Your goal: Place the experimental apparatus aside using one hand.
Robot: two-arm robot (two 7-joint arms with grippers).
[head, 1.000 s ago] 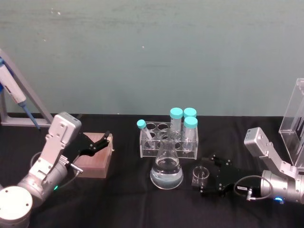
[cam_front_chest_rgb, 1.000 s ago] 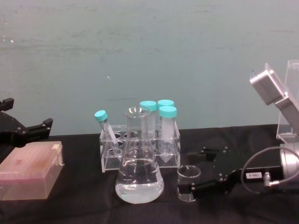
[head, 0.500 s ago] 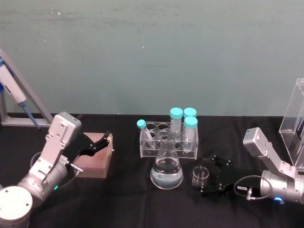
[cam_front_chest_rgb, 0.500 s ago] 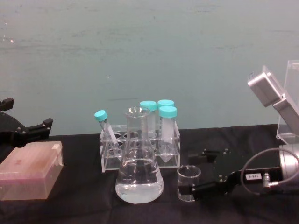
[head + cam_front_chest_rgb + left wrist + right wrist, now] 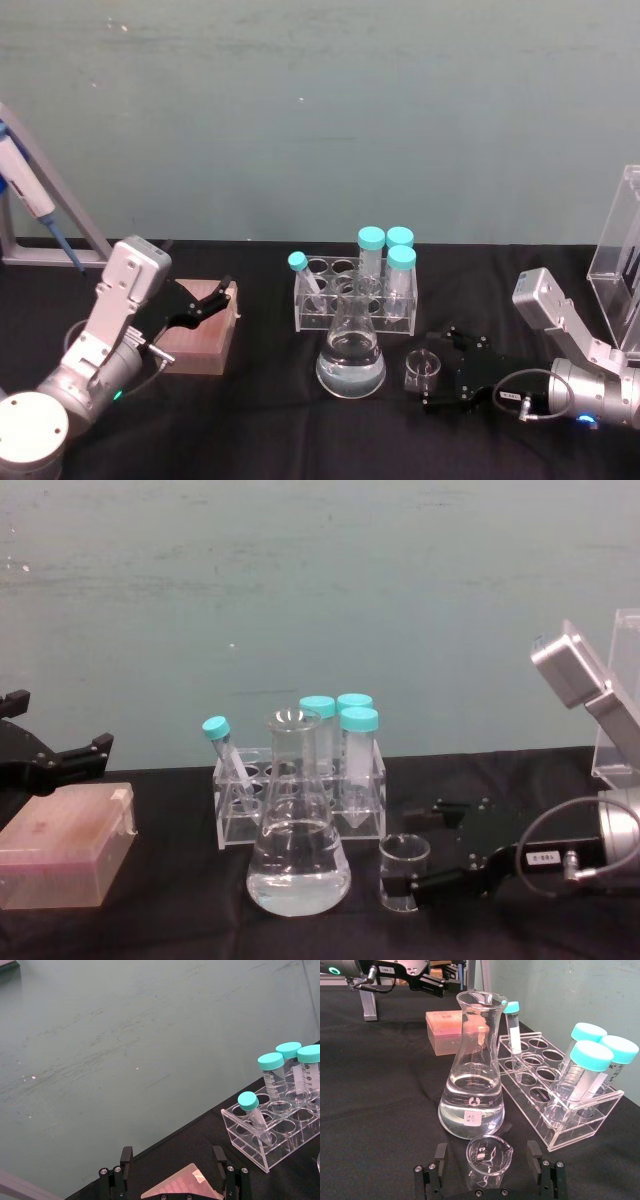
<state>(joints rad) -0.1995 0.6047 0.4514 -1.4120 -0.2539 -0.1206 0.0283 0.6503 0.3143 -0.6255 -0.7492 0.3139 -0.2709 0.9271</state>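
Note:
A small glass beaker [image 5: 422, 368] stands on the black table just right of a conical flask [image 5: 351, 355] holding clear liquid. My right gripper [image 5: 430, 376] lies low on the table, open, one finger on each side of the beaker [image 5: 489, 1158], apart from the glass. In the chest view the beaker [image 5: 404, 872] sits between the black fingers [image 5: 398, 884], with the flask [image 5: 297, 852] to its left. My left gripper [image 5: 207, 299] hovers open over a pink box [image 5: 200, 335] at the left.
A clear rack [image 5: 355, 295] with several teal-capped tubes stands right behind the flask. A tall clear acrylic stand [image 5: 620, 255] rises at the right edge. A pipette [image 5: 25, 190] hangs on a grey frame at the far left. Bare black table lies along the front.

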